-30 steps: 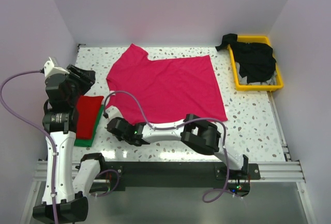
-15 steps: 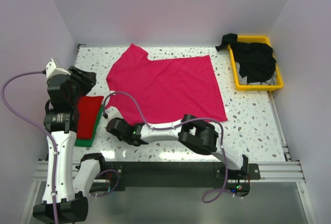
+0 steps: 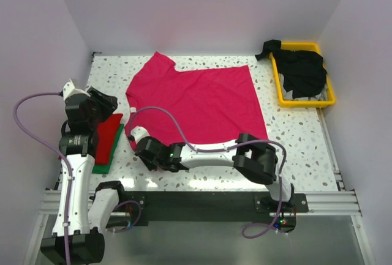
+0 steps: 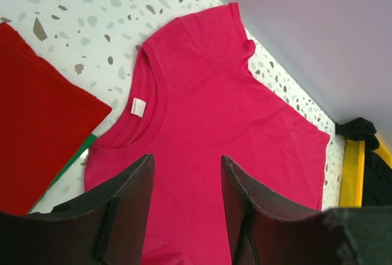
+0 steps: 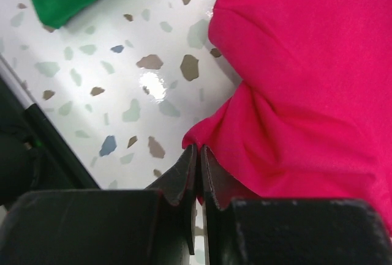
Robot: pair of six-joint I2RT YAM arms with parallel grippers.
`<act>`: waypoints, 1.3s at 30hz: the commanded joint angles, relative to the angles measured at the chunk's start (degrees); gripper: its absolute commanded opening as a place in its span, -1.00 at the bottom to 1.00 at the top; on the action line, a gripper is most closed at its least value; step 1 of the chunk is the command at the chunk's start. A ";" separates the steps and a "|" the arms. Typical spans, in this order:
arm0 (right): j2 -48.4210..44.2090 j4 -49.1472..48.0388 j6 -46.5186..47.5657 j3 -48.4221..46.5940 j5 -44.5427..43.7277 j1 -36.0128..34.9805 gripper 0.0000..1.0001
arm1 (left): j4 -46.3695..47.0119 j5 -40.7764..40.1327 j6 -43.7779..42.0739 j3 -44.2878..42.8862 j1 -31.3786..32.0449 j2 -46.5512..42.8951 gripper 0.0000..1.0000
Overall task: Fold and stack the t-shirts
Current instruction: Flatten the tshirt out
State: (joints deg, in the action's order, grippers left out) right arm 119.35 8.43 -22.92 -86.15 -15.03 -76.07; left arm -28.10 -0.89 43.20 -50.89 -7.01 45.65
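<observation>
A magenta-pink t-shirt (image 3: 196, 97) lies spread flat on the table's middle. My right gripper (image 3: 138, 138) sits low at its near left corner; in the right wrist view the gripper (image 5: 199, 152) is shut on a raised fold of the pink shirt's edge (image 5: 294, 81). My left gripper (image 3: 103, 103) is open and empty, held above the table left of the shirt; its wrist view (image 4: 187, 176) looks down on the shirt's collar and label (image 4: 138, 107). A folded red shirt (image 3: 108, 138) lies on a folded green shirt (image 3: 100, 168) at the left. Black shirts (image 3: 303, 69) fill the tray.
The yellow plastic tray (image 3: 304, 101) stands at the back right corner, with a black sleeve hanging over its left rim. Lilac walls close the table on three sides. The right arm's links and purple cable lie along the near edge.
My right gripper has moved a little to the right at the pink shirt's corner, its elbow swinging right. My left arm has sunk lower and shifted slightly right.
</observation>
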 commanded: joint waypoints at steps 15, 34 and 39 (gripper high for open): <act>-12.65 -2.53 -3.19 9.15 3.87 0.22 -0.89 | -3.02 -7.73 -0.66 9.58 -0.03 -0.82 0.11; -24.51 -6.05 -4.94 19.70 5.36 4.70 -0.85 | -1.61 -10.19 3.12 17.85 -0.03 3.13 0.18; -26.89 -7.46 -5.47 22.86 7.38 6.90 -0.84 | -1.00 -10.10 3.56 18.46 -0.03 3.48 0.18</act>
State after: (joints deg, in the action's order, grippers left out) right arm 95.39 4.62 -27.29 -64.93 -9.17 -70.26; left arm -30.98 -9.69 45.67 -32.88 -7.01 49.04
